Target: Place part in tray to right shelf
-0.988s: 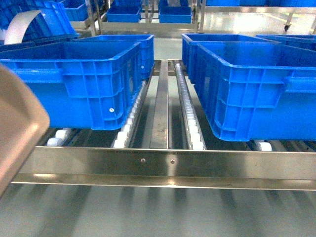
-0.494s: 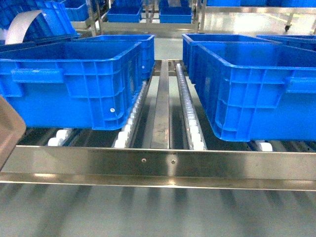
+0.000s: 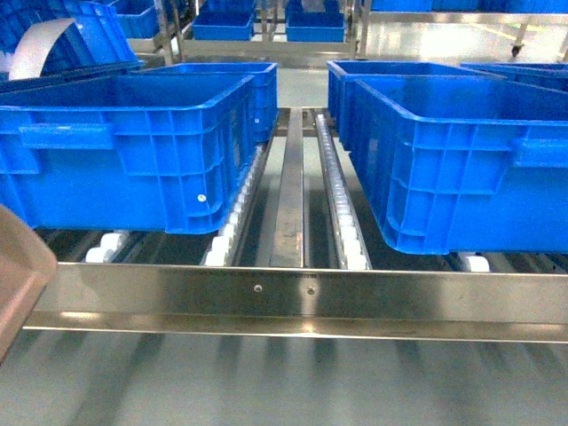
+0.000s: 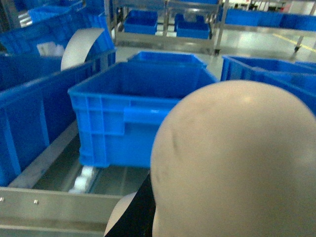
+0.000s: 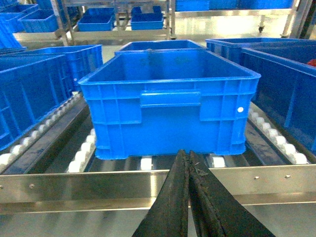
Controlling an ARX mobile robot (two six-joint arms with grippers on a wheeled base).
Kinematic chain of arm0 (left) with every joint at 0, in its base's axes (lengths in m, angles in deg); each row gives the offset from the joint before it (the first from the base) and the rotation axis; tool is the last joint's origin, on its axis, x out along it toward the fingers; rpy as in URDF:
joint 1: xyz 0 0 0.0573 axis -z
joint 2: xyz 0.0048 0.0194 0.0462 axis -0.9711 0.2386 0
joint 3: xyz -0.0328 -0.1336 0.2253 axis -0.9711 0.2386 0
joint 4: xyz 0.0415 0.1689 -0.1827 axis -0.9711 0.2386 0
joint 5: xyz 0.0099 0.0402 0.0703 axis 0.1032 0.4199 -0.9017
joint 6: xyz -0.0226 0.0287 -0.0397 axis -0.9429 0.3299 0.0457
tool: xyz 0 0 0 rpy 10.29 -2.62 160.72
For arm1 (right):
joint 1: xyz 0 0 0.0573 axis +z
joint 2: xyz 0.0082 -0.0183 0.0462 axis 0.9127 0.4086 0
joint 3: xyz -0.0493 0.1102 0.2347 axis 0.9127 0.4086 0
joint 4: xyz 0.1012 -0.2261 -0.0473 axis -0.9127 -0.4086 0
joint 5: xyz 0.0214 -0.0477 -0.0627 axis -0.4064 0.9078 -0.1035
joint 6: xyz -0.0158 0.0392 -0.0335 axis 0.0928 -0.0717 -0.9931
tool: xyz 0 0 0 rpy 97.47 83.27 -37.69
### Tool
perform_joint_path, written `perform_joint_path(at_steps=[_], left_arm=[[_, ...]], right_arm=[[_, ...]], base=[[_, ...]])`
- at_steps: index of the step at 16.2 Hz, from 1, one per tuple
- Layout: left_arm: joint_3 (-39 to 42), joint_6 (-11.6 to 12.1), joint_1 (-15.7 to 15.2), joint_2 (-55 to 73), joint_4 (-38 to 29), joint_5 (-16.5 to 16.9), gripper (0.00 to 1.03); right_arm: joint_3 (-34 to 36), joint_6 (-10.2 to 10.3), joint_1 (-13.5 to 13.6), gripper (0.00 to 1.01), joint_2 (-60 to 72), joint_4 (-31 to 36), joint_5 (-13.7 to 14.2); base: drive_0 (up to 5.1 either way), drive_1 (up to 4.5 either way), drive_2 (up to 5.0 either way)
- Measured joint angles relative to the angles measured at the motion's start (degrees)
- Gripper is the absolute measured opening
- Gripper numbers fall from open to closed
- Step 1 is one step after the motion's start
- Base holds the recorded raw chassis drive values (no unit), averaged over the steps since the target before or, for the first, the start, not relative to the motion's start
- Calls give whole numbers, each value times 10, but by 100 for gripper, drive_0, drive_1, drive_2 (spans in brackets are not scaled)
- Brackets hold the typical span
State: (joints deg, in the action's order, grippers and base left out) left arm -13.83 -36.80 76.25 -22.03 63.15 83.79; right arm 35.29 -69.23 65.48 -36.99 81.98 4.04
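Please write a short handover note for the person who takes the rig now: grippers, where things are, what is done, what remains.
Right gripper: shut, empty, hanging before the right shelf's front rail.
Left gripper: out of the head view; most likely holding the tray. Head view shows only the tray's corner at the left edge, short of the rail.
The part: not visible in any view.
Done: nothing confirmed.
Left: check the part, deliver it to the shelf.

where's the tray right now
The tray shows at the head view's lower left edge, before the left end of the shelf rail, and fills the left wrist view near a blue crate.
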Motion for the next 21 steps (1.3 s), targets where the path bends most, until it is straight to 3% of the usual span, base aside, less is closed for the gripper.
perform_joint_path(at_steps=[7,11,13,14,15,18,20,21], left_arm=[[36,0,-1,-52,1,1,16],[95,0,-1,-163,59,1,16],[103,0,-1,-190,78,1,16],[114,0,-1,-201,67,2,16],[114,2,-1,-212,80,0,16],[114,3,-1,-246,109,2,16],[114,4,-1,-287,158,1,16],[114,4,-1,-360,239,0,16]], right_arm=[[22,0,4,2,-38,-3,-9],[22,0,4,2,-140,-107,-9],[22,0,4,2,-159,-125,-9],[22,0,4,2,-203,-198,-9],[22,0,4,2,-250,-228,-8],[22,0,4,2,-255,-225,-9],[22,0,4,2,-255,-228,-8],[22,0,4,2,-255,-228,-8]], base=[[0,0,0],[0,0,0],[0,0,0],[0,0,0],[0,0,0],[0,0,0],[0,0,0],[0,0,0]])
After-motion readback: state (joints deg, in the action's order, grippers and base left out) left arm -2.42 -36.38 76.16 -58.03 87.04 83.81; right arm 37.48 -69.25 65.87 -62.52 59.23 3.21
